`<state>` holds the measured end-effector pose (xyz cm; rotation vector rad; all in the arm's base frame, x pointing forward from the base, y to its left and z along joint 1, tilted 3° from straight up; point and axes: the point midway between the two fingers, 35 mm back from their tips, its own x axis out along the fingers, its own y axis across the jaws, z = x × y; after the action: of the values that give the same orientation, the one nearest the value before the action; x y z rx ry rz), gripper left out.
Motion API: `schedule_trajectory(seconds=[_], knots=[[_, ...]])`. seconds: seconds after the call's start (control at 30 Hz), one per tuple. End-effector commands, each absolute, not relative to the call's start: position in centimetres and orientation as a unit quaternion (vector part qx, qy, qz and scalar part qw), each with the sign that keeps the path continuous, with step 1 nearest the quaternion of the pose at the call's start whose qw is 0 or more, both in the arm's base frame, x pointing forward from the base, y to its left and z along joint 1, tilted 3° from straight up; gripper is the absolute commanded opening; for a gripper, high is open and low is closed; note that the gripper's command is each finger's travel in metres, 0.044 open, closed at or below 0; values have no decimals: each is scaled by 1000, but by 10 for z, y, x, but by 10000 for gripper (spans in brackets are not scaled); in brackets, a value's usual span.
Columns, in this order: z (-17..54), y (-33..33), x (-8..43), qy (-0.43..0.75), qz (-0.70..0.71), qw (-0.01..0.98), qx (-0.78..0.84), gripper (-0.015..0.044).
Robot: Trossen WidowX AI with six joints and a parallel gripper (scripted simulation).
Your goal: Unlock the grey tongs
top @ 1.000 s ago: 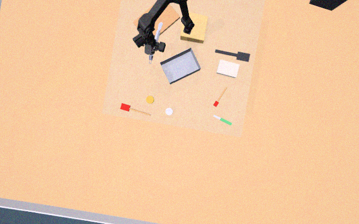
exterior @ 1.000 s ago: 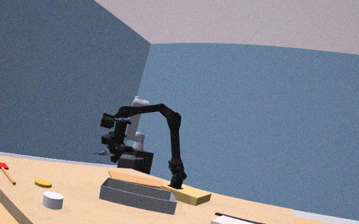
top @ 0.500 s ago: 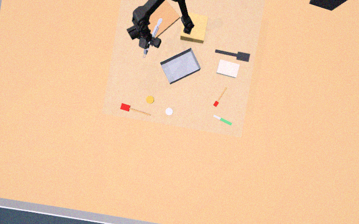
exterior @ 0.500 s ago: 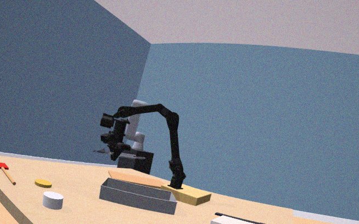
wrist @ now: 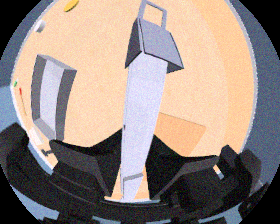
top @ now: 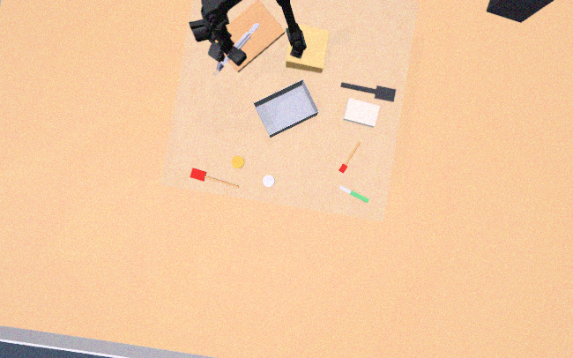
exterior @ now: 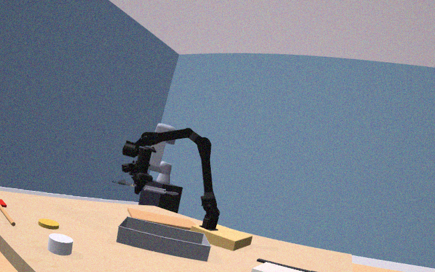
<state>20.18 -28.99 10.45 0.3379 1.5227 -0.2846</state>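
The grey tongs [top: 247, 37] [exterior: 170, 192] [wrist: 143, 100] are held in the air, nearly level. Their hinge block and wire loop show at the top of the wrist view; their tips point toward the back right in the top view. My gripper [top: 227, 55] [exterior: 140, 187] [wrist: 136, 129] is shut on the tongs' arms, near the hinge end. The arms look close together; the state of the lock cannot be seen. The wooden board [top: 264, 32] [exterior: 158, 216] [wrist: 183, 132] lies on the table, below the tongs and partly hidden by the arm in the top view.
The grey roasting tin [top: 310, 98] [exterior: 162, 244] [wrist: 68, 100] holds nothing. The arm's base stands on a yellow block [top: 316, 51] [exterior: 234, 241] beside the board. A black spatula [top: 384, 93], a white block [top: 361, 112], a yellow disc [top: 237, 161] and a white cylinder [top: 268, 181] lie farther off.
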Motion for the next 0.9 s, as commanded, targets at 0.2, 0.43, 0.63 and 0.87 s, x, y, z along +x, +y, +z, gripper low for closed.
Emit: schedule_trajectory(seconds=[0.2, 0.43, 0.63, 0.87], knots=[[102, -323, 143, 670, -205, 678, 223, -150], [101, -339, 102, 657, -251, 659, 267, -150], [100, -348, 67, 642, -290, 641, 304, -150], [99, -353, 23, 623, -332, 617, 347, -150]])
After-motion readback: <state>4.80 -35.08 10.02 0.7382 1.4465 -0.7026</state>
